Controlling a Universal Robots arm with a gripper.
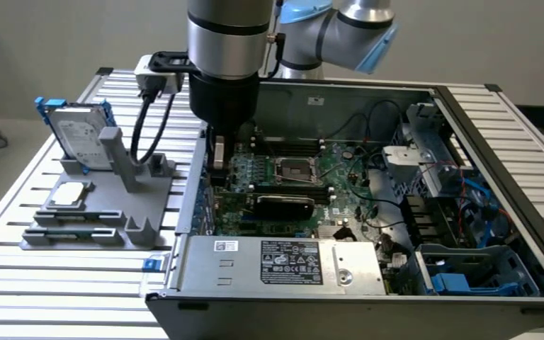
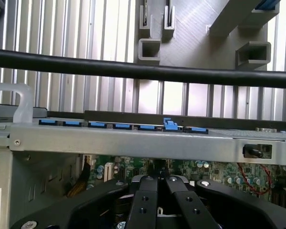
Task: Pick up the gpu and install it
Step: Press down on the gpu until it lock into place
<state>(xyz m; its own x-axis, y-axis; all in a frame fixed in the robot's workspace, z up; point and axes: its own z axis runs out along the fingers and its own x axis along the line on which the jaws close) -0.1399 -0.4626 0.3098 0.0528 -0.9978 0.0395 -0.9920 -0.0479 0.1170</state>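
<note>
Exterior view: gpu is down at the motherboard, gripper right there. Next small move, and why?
Probably a short, slow push straight down. The gpu lies low across the motherboard, and the gripper is at its end by the case wall. Whether the card is fully seated cannot be told, so keep the push small.

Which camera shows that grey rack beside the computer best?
The exterior view: the grey rack appears whole, holding a hard drive. The wrist view catches part of it beyond the case wall.
</note>
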